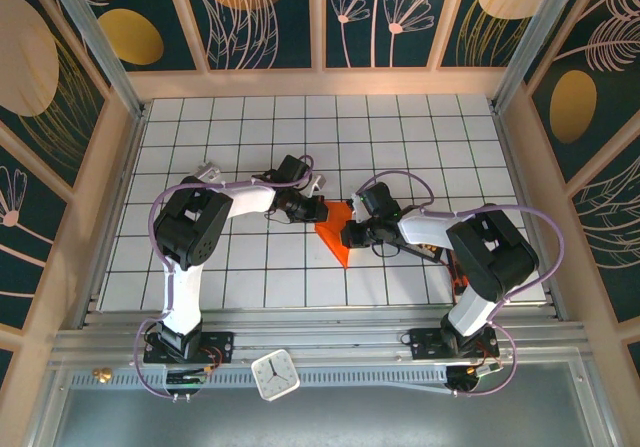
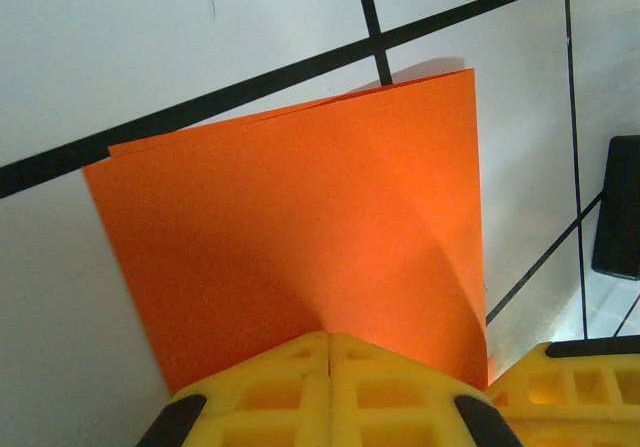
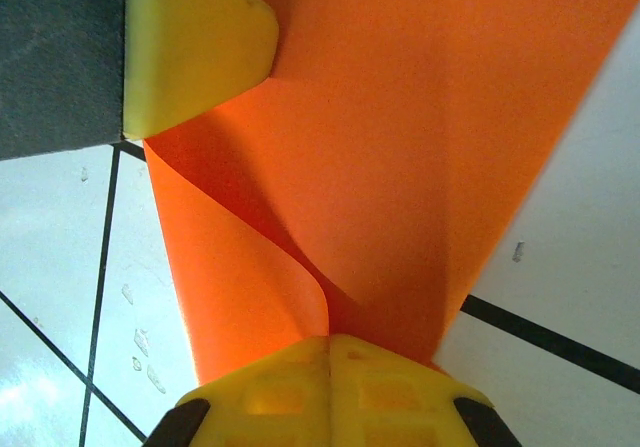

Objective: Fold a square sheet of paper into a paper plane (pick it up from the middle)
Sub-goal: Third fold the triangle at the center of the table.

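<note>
The square sheet of paper sits at the middle of the table, held between the two arms where they meet, and it is no longer a flat square. In the left wrist view it is doubled over, with two orange edges lying almost on top of each other along the far side, one just offset from the other. The left gripper has its yellow fingers pressed together on the near edge of that doubled sheet, pinching it. The right gripper is likewise closed on the paper from the opposite side, and there the sheet curls in a soft loop beside the pinch and is not creased flat. Judging from this, the first centre fold appears to be formed or forming, but its crease does not look fully pressed down. Nothing resembling a pointed dart shows yet: there are no folded-in nose corners and no wing folds. Most of the task therefore seems to remain, namely flattening this fold, turning in the corners and making the wings.
</note>
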Robot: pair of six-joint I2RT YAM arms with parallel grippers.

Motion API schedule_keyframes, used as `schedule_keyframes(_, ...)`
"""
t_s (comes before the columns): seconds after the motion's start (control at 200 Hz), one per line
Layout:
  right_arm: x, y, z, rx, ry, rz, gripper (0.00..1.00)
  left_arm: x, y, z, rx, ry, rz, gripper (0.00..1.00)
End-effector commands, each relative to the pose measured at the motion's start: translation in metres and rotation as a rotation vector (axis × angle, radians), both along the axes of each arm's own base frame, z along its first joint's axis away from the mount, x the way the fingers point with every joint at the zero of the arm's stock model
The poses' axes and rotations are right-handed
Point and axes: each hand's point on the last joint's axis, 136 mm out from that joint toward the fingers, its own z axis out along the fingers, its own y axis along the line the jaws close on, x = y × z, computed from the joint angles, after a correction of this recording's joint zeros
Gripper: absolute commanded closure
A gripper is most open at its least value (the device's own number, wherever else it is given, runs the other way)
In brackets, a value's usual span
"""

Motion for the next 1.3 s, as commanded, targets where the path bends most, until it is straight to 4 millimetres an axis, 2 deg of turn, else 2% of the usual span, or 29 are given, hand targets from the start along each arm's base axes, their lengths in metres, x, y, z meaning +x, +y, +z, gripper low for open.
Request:
schedule_keyframes(0.0,-0.006,-0.014,-0.017,-0.066,0.027,-0.007,1.0,-0.013,0.019,-0.035,0.121,0.078,0.016,0.96)
schedule_keyframes(0.21,-0.01,-0.015,-0.023,-0.079,0.043,-0.005,1.0,-0.005,0.012,-0.023,0.094,0.065,0.02,0.92)
schedule_keyframes(0.36,-0.014,-0.018,-0.027,-0.089,0.056,-0.007,1.0,0.003,0.005,-0.01,0.068,0.05,0.024,0.85)
schedule_keyframes(0.575,-0.018,-0.019,-0.03,-0.096,0.065,-0.007,1.0,0.018,0.0,0.023,0.044,-0.016,0.045,0.73)
schedule_keyframes(0.711,-0.019,-0.02,-0.031,-0.098,0.07,-0.009,1.0,0.018,0.004,0.045,0.022,-0.059,0.085,0.67)
schedule_keyframes(0.851,-0.021,-0.02,-0.033,-0.1,0.073,-0.009,1.0,0.007,0.013,0.058,-0.006,-0.066,0.14,0.7)
schedule_keyframes(0.961,-0.022,-0.021,-0.034,-0.102,0.076,-0.009,1.0,-0.012,0.011,0.069,-0.055,-0.065,0.162,0.86)
schedule_keyframes(1.046,-0.022,-0.021,-0.035,-0.102,0.078,-0.011,1.0,-0.033,0.005,0.072,-0.111,-0.044,0.168,0.94)
schedule_keyframes(1.061,-0.022,-0.021,-0.035,-0.103,0.078,-0.01,1.0,-0.035,0.001,0.083,-0.141,-0.06,0.166,0.95)
schedule_keyframes(1.076,-0.023,-0.021,-0.035,-0.102,0.08,-0.01,1.0,-0.042,0.003,0.078,-0.144,-0.041,0.172,0.96)
schedule_keyframes(1.151,-0.022,-0.021,-0.036,-0.104,0.081,-0.013,1.0,-0.059,0.0,0.078,-0.202,-0.018,0.19,0.99)
schedule_keyframes(1.296,-0.022,-0.021,-0.036,-0.103,0.081,-0.014,1.0,-0.08,-0.004,0.072,-0.25,-0.001,0.202,1.0)
